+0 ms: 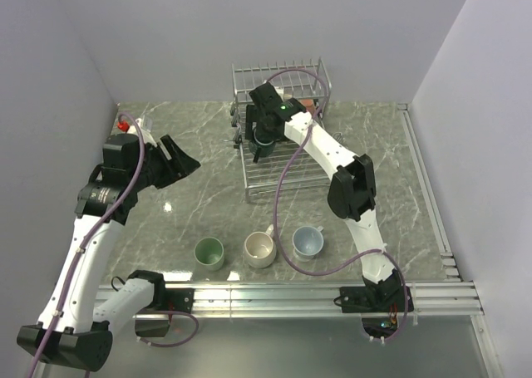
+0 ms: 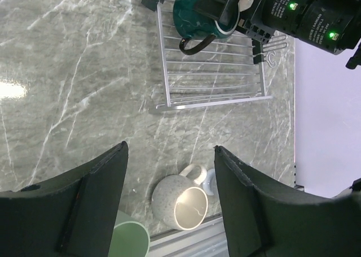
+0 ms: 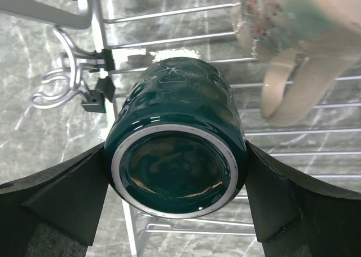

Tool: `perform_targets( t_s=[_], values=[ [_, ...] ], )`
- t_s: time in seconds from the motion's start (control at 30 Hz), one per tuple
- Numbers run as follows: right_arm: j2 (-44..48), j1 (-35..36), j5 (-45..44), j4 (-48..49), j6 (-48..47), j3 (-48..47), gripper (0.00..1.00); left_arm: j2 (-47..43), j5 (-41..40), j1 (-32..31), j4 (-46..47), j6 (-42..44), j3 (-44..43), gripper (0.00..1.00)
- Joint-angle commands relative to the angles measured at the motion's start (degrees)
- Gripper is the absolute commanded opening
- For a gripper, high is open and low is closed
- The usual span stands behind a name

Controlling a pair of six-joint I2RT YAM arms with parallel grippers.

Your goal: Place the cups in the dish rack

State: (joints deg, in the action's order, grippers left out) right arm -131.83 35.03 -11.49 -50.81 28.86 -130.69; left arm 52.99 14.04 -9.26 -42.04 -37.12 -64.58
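Observation:
The silver wire dish rack (image 1: 283, 166) stands at the back centre of the table. My right gripper (image 1: 263, 145) is shut on the dark teal mug (image 3: 176, 127) and holds it over the rack's left part; the mug's white-ringed end faces the wrist camera. The teal mug also shows in the left wrist view (image 2: 194, 13). A cream painted mug (image 3: 287, 25) lies blurred in the rack beside it. A reddish-brown mug (image 1: 310, 105) peeks out at the rack's back. The light green (image 1: 209, 252), beige (image 1: 259, 248) and pale blue-white (image 1: 307, 242) mugs stand in a row near the front. My left gripper (image 1: 184, 158) is open and empty above the table's left.
An aluminium rail (image 1: 291, 295) runs along the near edge just in front of the three mugs. Grey walls close the left, back and right sides. A small red object (image 1: 122, 125) sits at the far left corner.

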Motion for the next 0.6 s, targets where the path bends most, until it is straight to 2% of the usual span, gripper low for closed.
perform_targets(
  t_s=[0.0,0.13,0.17,0.23,0.57],
  values=[
    [2.89,0.66,-1.09,4.84,0.14,-0.26,0.79,-1.31,-0.42,-0.15,0.38,-0.14,-1.26,0.68],
    [3.07,0.57,-1.08,4.23,-0.47,-0.35,0.85,-1.31,-0.07,-0.15,1.87,-0.84,-0.64,0.67],
    [3.07,0.57,-0.91,4.14,-0.56,-0.35,0.94,-1.14,-0.07,-0.15,2.05,-0.93,-0.73,0.67],
    [2.81,0.57,-0.73,3.79,-0.82,-0.44,0.98,-0.61,0.19,-0.15,2.05,-0.93,-0.9,0.67],
    [1.14,0.57,0.85,2.2,-1.7,-1.06,1.0,-0.61,0.2,-0.15,2.67,-1.2,-0.46,0.66]
  ],
)
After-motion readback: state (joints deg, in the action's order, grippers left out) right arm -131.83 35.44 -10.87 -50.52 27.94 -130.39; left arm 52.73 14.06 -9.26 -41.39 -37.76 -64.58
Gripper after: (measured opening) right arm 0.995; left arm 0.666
